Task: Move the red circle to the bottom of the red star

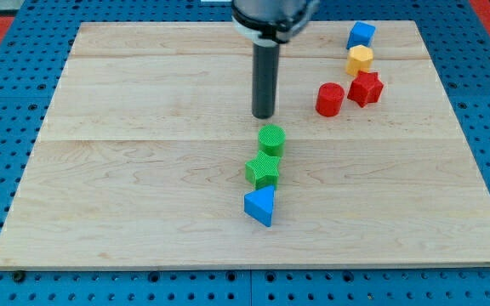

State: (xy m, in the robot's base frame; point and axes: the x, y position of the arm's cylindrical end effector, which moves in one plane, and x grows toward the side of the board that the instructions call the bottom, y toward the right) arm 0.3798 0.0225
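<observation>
The red circle stands on the wooden board at the view's upper right. The red star sits just to its right and slightly higher, almost touching it. My tip is on the board well to the left of the red circle and just above the green circle. It touches no block.
A yellow hexagon lies just above the red star, and a blue cube above that. Below the green circle sit a green star and a blue triangle. The wooden board rests on a blue pegboard.
</observation>
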